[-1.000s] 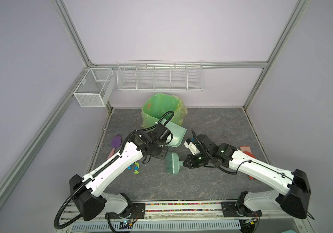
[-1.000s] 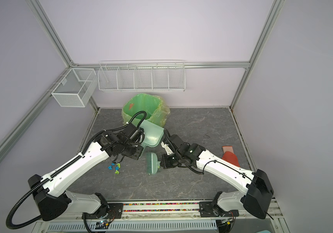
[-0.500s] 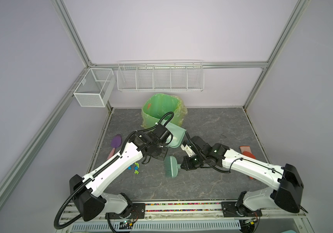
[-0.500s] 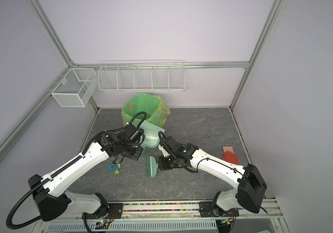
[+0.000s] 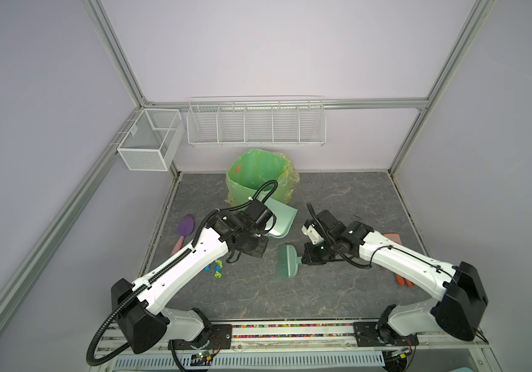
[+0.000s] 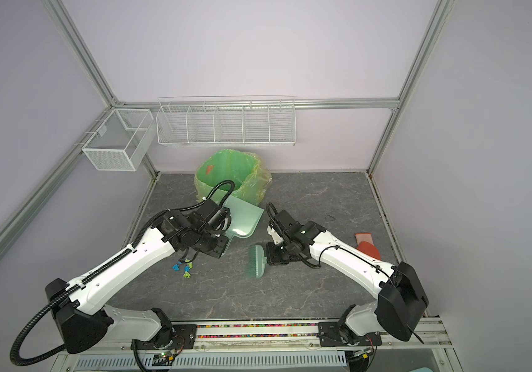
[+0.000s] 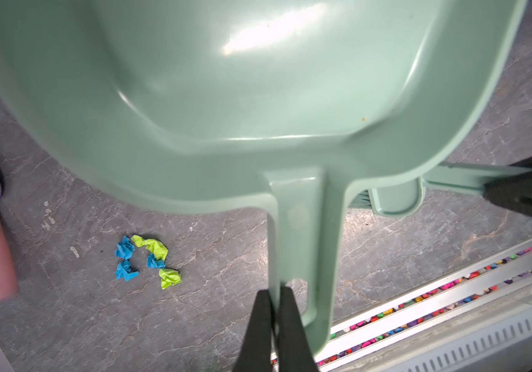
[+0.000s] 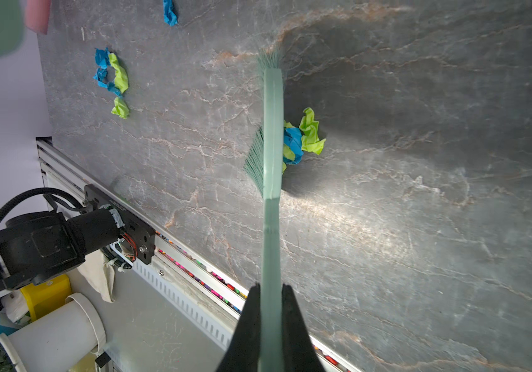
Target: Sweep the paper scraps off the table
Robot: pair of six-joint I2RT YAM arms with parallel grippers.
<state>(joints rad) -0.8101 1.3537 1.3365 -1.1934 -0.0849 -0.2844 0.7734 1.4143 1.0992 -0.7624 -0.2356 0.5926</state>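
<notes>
Blue and lime paper scraps [image 5: 214,267] [image 6: 183,269] lie in a small cluster on the table [image 5: 338,199], beside my left forearm. They also show in both wrist views, as paper scraps [image 7: 145,261] [image 8: 111,77]. A second clump of scraps [image 8: 306,138] rests against the head of a mint-green brush [image 8: 271,128] [image 5: 287,264]. My right gripper [image 8: 271,288] [image 5: 304,257] is shut on the brush handle. My left gripper [image 7: 274,293] is shut on the handle of a mint-green dustpan [image 7: 258,80] [image 5: 279,219], held tilted behind the brush.
A bin lined with a green bag [image 5: 258,177] stands at the back, just behind the dustpan. A purple spatula with a pink handle [image 5: 184,230] lies at the left edge. An orange glove [image 5: 393,241] lies at the right. Wire baskets [image 5: 255,124] hang on the back wall.
The brush swung slightly left and toward the front, then came back to the right. The left arm and dustpan have stayed in place.
</notes>
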